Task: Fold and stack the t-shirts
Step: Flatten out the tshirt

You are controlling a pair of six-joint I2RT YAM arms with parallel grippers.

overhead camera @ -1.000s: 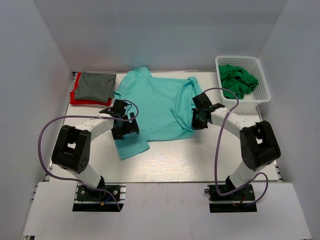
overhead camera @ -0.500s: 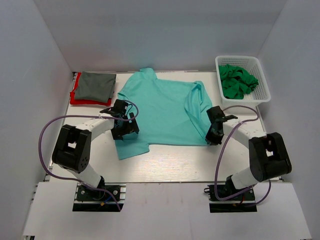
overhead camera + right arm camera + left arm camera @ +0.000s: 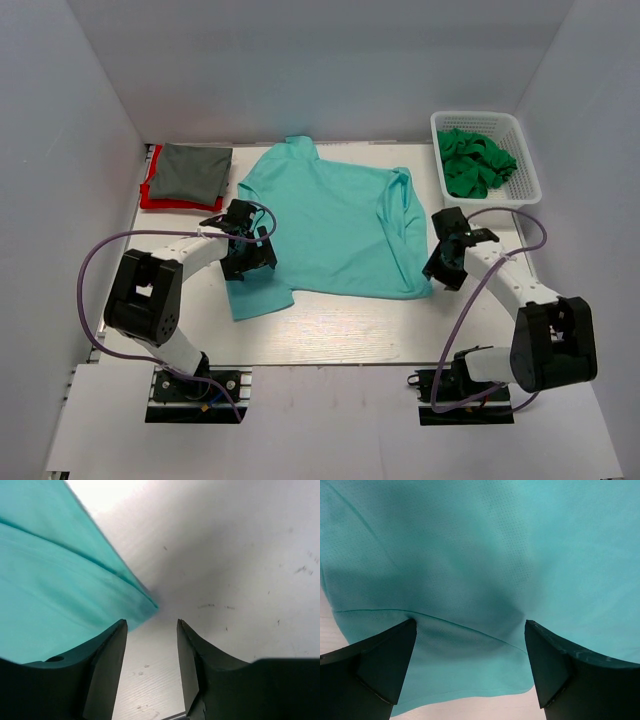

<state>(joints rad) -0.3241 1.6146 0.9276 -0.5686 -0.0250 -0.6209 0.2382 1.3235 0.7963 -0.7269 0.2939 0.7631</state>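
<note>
A large light teal t-shirt (image 3: 330, 225) lies spread flat across the middle of the table. My left gripper (image 3: 250, 262) stands wide open over its near-left part; the wrist view shows teal cloth (image 3: 480, 570) and a hem under the parted fingers. My right gripper (image 3: 447, 266) sits just off the shirt's right edge, jaws apart with only bare table between them; the cloth's corner (image 3: 75, 585) lies beside its left finger. A folded dark grey t-shirt (image 3: 192, 170) rests on a red one (image 3: 153, 198) at the back left. Bright green t-shirts (image 3: 475, 160) fill the basket.
The white lattice basket (image 3: 528, 165) stands at the back right corner. White enclosure walls rise on three sides. Purple cables loop from both arms over the near table.
My right gripper pulled the shirt's right side outward to the right, flattening it, then let go and opened beside the edge. The left gripper stayed put, open.
</note>
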